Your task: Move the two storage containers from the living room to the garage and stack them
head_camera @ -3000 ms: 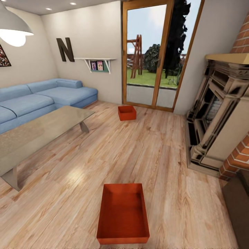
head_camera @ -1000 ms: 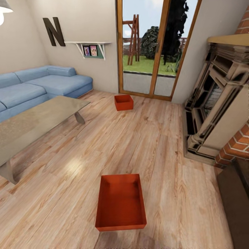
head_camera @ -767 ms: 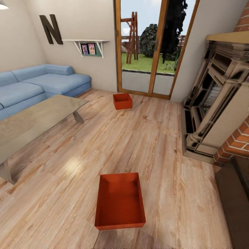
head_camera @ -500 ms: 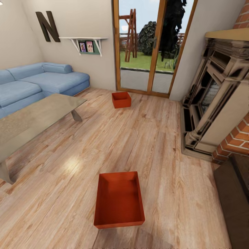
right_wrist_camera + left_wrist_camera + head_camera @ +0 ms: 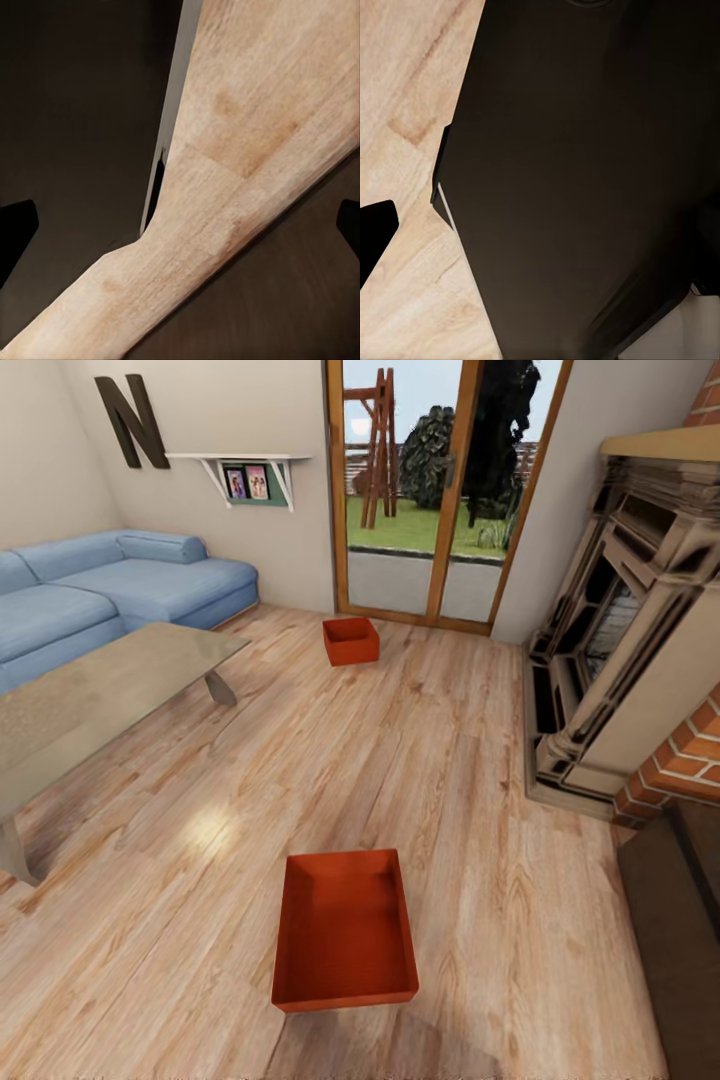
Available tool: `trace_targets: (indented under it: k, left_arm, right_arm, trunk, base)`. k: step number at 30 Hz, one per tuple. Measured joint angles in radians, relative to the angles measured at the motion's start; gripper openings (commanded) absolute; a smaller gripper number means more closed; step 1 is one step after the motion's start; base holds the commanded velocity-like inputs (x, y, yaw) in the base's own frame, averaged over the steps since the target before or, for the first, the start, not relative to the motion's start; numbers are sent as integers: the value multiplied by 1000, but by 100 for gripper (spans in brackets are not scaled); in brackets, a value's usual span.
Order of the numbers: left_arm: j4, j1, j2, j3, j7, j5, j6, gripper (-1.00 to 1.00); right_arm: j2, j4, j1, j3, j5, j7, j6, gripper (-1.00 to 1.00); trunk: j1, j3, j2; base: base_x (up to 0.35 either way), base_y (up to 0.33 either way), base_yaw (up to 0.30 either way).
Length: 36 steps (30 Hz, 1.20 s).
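Both bins waiting on the living room floor, nothing picked up

We've got the near storage container (image 5: 346, 932) open-side up right ahead of us, the far storage container (image 5: 351, 641) by the glass doors (image 5: 435, 490), well apart. Can't tell if either hand is open or closed; wrist views show just dark bodywork over wood planks (image 5: 255, 150).

Blue sofa (image 5: 120, 585), glass table (image 5: 90, 710), fireplace (image 5: 620, 650)

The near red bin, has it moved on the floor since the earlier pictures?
No. The near red bin keeps its place relative to the far bin and coffee table; only the camera shifted.
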Motion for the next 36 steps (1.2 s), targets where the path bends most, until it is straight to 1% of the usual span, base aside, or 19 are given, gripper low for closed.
trace_targets:
  k: [5,9,28,36]
  left_arm:
    - [0,0,0,0,0,0,0,100]
    - [0,0,0,0,0,0,0,100]
    - [0,0,-1,0,0,0,0,100]
    - [0,0,0,0,0,0,0,100]
  right_arm:
    - [0,0,0,0,0,1,-1,100]
    - [0,0,0,0,-1,1,-1,100]
    - [0,0,0,0,-1,1,-1,100]
    - [0,0,0,0,-1,2,-2,100]
  trunk:
    - [0,-8,0]
    - [0,-13,0]
    - [0,-30,0]
    - [0,-31,0]
  base:
    - [0,0,26]
    - [0,0,139]
    - [0,0,246]
    - [0,0,56]
